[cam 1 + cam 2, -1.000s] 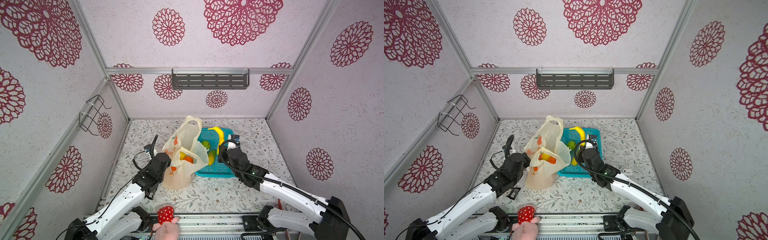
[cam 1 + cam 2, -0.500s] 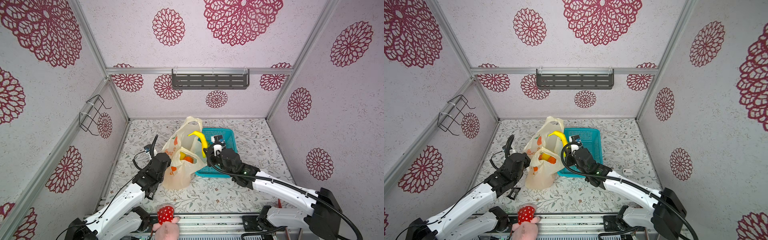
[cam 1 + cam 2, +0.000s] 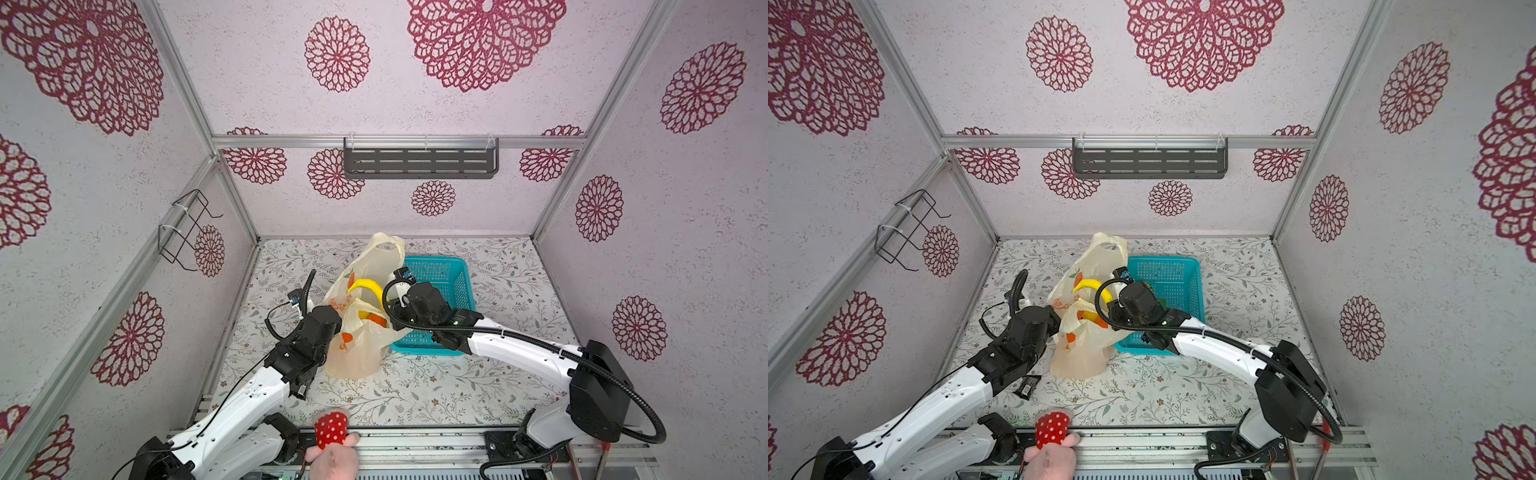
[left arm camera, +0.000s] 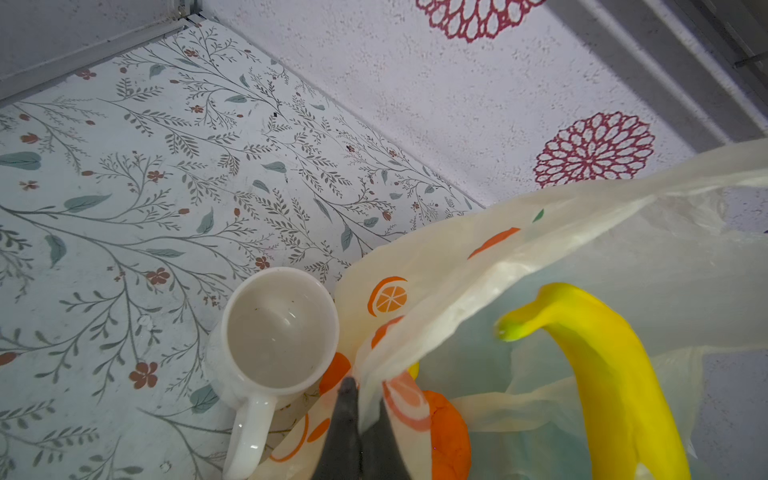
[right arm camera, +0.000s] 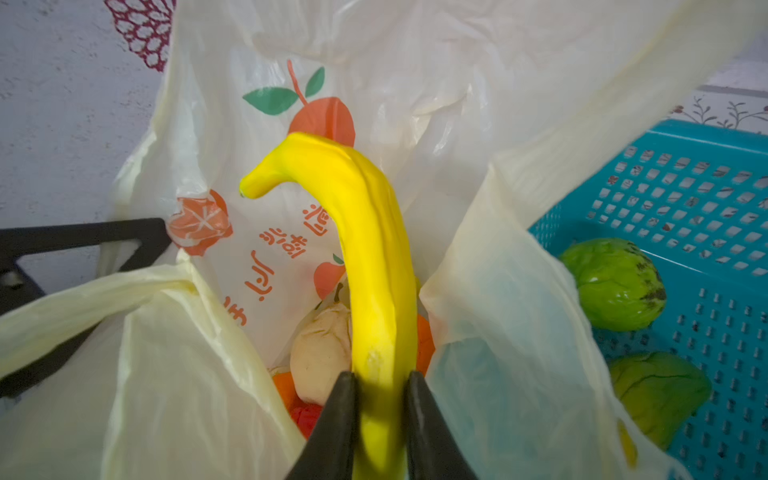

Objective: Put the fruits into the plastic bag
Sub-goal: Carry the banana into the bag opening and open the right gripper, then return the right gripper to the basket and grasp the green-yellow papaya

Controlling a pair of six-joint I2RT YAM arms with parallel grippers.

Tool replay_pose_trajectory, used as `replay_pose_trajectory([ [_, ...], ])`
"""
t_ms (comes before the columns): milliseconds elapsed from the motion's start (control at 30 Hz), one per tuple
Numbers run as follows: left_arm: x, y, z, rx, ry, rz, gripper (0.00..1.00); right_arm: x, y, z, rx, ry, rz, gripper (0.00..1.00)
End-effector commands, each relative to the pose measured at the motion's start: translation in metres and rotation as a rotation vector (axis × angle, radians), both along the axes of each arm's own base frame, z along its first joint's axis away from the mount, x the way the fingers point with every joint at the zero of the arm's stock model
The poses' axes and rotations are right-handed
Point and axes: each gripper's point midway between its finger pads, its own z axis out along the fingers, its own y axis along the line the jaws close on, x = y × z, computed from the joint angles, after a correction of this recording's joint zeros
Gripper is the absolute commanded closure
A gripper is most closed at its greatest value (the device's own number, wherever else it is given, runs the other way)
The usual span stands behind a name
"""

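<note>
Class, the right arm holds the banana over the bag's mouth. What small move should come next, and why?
Probably open the right tool and let the banana drop: it hangs in the mouth of the plastic bag, which the left tool pinches open, above fruit lying within.

You've got a teal perforated basket (image 3: 459,286) toward the back edge of the floral table (image 3: 415,395), a white mug (image 4: 279,328) upright on it, a red white-dotted plush toy (image 3: 331,430) at the front edge, and a dark slotted shelf (image 3: 419,163) on the back wall.
</note>
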Motion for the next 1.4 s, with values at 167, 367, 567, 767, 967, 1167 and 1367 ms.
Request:
replay_pose_trajectory([
  [167,-0.005,0.005,0.001,-0.001,-0.013,0.018,1.0,0.007,0.001,0.007,0.007,0.013,-0.023,0.55],
  [367,-0.007,0.009,0.0,0.001,-0.014,0.033,1.0,0.008,-0.014,0.036,0.091,-0.045,-0.054,0.33],
  [567,-0.009,0.015,-0.001,0.004,-0.018,0.061,1.0,0.015,-0.067,0.089,0.269,-0.144,-0.152,0.32],
  [767,-0.01,0.018,-0.002,0.008,-0.02,0.075,1.0,0.03,-0.141,0.098,0.376,-0.162,-0.377,0.31],
  [967,-0.009,0.017,0.0,0.007,-0.027,0.069,1.0,0.052,-0.169,0.025,0.179,0.07,-0.533,0.3],
  [1167,-0.009,0.016,0.001,0.005,-0.027,0.063,1.0,0.057,-0.135,-0.054,-0.037,0.354,-0.412,0.28],
  [1367,-0.01,0.016,0.002,0.0,-0.029,0.062,1.0,0.058,-0.11,-0.099,-0.068,0.492,-0.33,0.26],
])
